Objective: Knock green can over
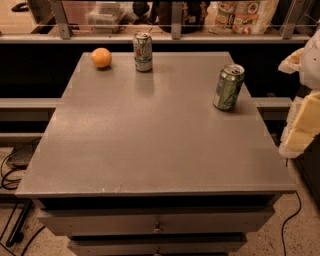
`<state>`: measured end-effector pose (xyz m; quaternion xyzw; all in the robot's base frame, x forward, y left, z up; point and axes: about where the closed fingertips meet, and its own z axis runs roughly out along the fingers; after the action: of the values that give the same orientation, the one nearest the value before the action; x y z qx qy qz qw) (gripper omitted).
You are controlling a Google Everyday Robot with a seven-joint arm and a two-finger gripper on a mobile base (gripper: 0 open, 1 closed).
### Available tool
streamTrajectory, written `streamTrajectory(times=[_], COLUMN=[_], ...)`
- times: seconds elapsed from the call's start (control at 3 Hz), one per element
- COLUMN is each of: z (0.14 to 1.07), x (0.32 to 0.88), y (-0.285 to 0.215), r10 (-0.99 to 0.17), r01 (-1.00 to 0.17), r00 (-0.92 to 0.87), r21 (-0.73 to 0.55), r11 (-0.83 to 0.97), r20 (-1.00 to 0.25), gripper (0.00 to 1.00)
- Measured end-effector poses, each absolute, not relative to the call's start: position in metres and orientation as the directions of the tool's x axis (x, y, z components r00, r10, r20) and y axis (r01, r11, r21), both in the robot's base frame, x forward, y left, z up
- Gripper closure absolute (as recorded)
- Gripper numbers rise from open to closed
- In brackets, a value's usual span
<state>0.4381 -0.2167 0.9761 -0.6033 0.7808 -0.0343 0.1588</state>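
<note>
The green can (228,87) stands on the grey table (150,145), near its right edge and toward the back. It has an olive-green body with pale markings and a silver top with a pull tab. It looks slightly tilted to the right in this view. My gripper (301,127) shows as pale cream and white parts at the right edge of the view, beyond the table's right side and apart from the can. Part of it is cut off by the frame.
A white-and-silver can (143,51) stands at the table's back edge, and an orange (101,57) lies to its left. A railing and a shelf with packaged goods (240,15) run behind the table. Drawers (157,226) are under the tabletop. Cables (10,175) lie on the floor at left.
</note>
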Motion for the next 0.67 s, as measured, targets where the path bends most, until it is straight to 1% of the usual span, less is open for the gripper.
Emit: streamTrajectory(times=[0.33, 0.67], z=[0.977, 0.974], x=[0.438, 0.449], y=[-0.216, -0.214], r10=[-0.953, -0.941], r01=[-0.931, -0.926], r00=[-0.221, -0.216], r21=[-0.247, -0.252], r11=[0.27, 0.282], r20=[-0.208, -0.262], gripper=[0.0, 0.0])
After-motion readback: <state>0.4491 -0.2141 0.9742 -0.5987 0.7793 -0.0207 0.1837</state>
